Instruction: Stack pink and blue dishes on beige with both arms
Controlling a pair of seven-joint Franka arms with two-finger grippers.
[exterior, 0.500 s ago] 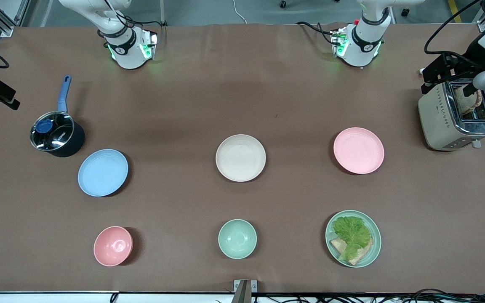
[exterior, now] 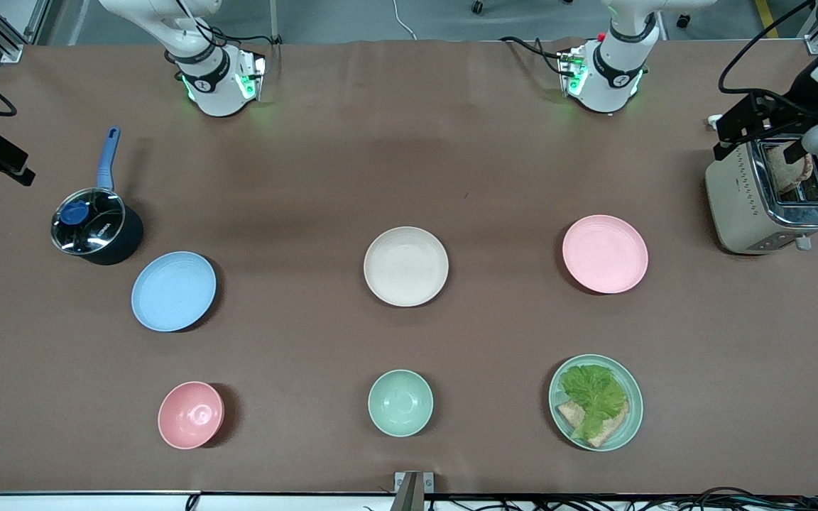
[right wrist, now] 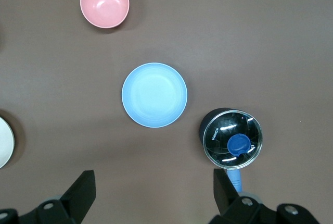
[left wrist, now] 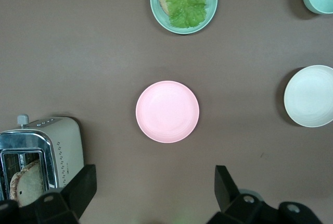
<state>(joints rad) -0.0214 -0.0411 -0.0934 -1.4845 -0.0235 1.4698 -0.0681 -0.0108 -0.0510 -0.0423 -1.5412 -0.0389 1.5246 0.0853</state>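
The brown bench [exterior: 409, 142] has many things on it. At the right arm's end sits a dark round pot with a glass lid and a blue handle [exterior: 95, 223]. Just beside it, nearer the front camera, lies the pale blue flat round plate [exterior: 173, 291]. The right gripper [right wrist: 153, 195] hangs high over the bench near that plate and the pot, and its jaws are wide apart with nothing in them. Nearer the front camera than the blue plate is a small deep pink bowl [exterior: 191, 414]. In the middle of the bench lies the cream-beige flat round plate [exterior: 406, 266], with nothing on it. A small mint-green bowl [exterior: 400, 402] sits nearer the front camera than the beige plate. Toward the left arm's end lies the pale pink flat round plate [exterior: 605, 253], well apart from the beige one. A mint-green plate with bread and a green leaf [exterior: 596, 402] sits nearer the front camera than the pink plate. The left gripper [left wrist: 156, 195] hangs high over the bench near the pink plate, and its jaws are wide apart and hold nothing. At the left arm's end stands a shiny silver toaster with bread in it [exterior: 771, 195].
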